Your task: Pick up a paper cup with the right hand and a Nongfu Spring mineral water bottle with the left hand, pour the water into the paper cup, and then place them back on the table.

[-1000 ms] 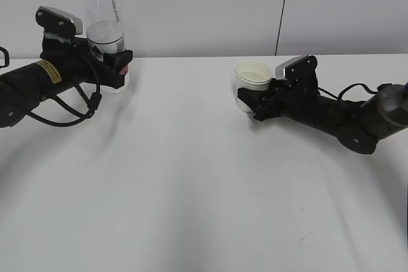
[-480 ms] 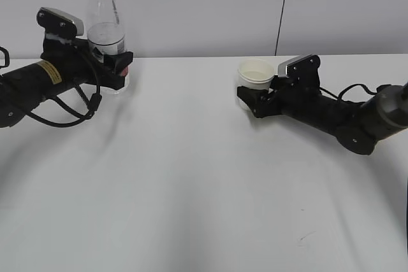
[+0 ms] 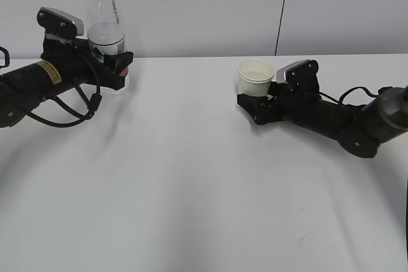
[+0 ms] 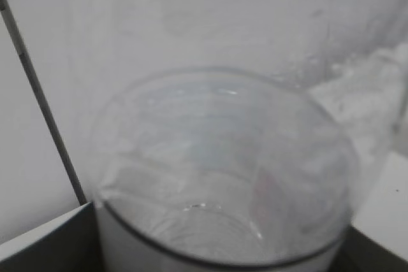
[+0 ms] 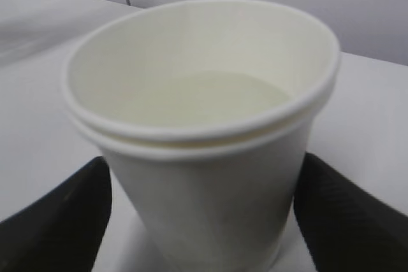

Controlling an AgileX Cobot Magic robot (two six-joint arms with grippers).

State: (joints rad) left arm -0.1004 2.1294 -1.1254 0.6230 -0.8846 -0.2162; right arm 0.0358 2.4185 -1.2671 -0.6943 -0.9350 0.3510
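Note:
The Nongfu Spring bottle (image 3: 102, 11) stands upright at the table's far left, uncapped, with water in its lower half. My left gripper (image 3: 115, 68) is shut around its labelled lower part. In the left wrist view the bottle (image 4: 223, 157) fills the frame between grey finger edges. The paper cup (image 3: 255, 78) is upright at centre right, with my right gripper (image 3: 250, 107) open around its lower wall. Its base is hidden behind the fingers. In the right wrist view the cup (image 5: 210, 176) holds water (image 5: 210, 97) between two black fingers (image 5: 57, 221).
The white table (image 3: 191, 176) has a small dark scratch (image 3: 305, 239) at the front right. A grey wall runs close behind both arms. Black cables loop under the left arm (image 3: 70, 103).
The cup has gone from tilted to upright and my right gripper has dropped slightly towards the table. The bottle has stayed still in the left gripper.

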